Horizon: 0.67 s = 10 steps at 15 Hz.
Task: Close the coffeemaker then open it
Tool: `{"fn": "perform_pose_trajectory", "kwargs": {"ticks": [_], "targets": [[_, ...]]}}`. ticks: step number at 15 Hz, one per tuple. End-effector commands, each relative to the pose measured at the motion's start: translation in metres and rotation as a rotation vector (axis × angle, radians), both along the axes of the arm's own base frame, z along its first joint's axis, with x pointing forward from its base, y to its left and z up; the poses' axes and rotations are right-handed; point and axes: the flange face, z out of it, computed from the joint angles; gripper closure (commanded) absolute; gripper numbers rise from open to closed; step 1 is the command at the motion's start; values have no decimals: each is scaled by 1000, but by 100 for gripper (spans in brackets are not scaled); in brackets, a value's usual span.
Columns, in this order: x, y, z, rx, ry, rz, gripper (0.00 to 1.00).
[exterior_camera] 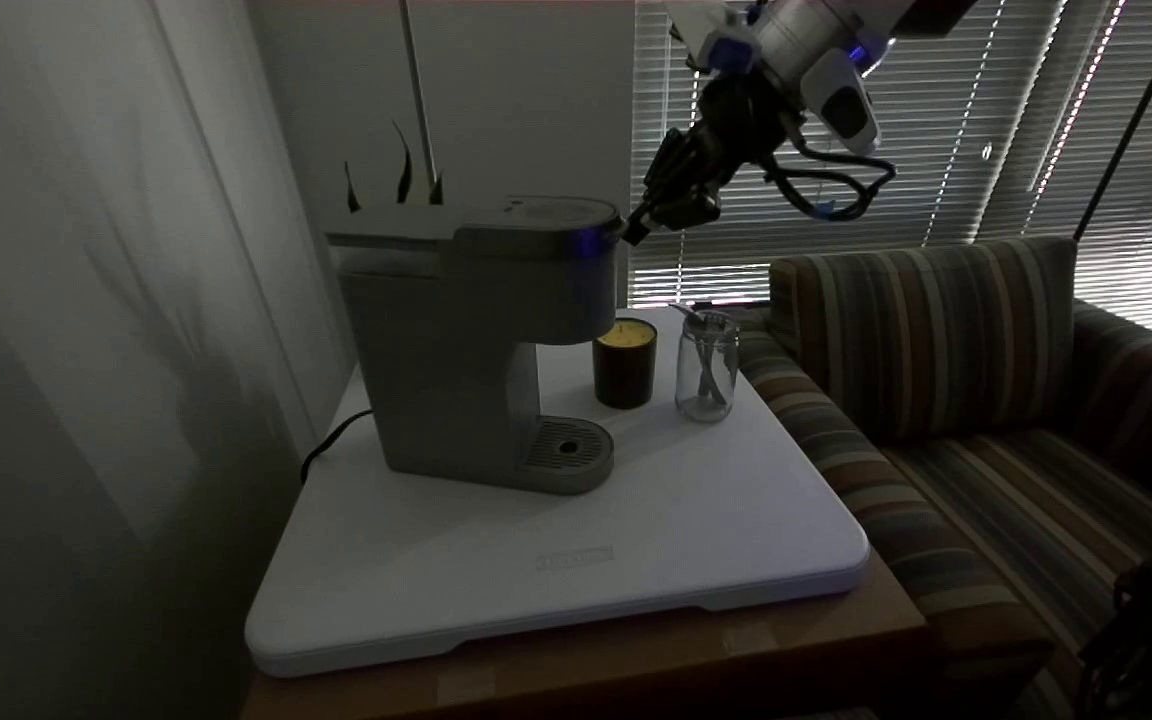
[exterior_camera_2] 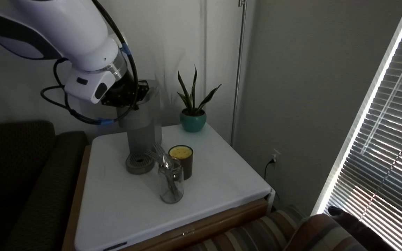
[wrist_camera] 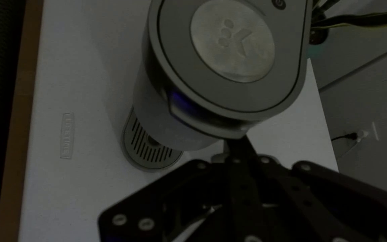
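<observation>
The boxy grey coffeemaker (exterior_camera: 436, 360) stands upright on a white table, its top lid lying flat and down. Seen from above in the wrist view, the lid (wrist_camera: 233, 40) carries a round pale emblem, and a curved handle lip (wrist_camera: 197, 119) juts from its front. My gripper (wrist_camera: 239, 143) is shut, its fingers together with nothing visible between them. The fingertips reach in under the front lip, at one end of it; whether they touch it I cannot tell. In an exterior view, the gripper (exterior_camera: 638, 228) comes down at a slant to the brew head's upper front edge.
A dark cup with yellow contents (exterior_camera: 626, 375) and a glass jar of cutlery (exterior_camera: 706, 380) stand close beside the machine. Behind it is a teal-potted plant (exterior_camera_2: 193, 121). A striped couch (exterior_camera: 926, 340) adjoins the white table (exterior_camera: 496, 580), and a wall runs along the opposite side.
</observation>
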Motion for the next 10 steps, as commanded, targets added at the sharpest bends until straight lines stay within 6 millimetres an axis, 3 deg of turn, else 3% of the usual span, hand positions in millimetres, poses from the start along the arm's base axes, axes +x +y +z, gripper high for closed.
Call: {"fn": "perform_pose_trajectory", "kwargs": {"ticks": [1,10], "targets": [[7,-1,6,14,-22,14,100],[12,-1,18,24,-52,5,100]]}}
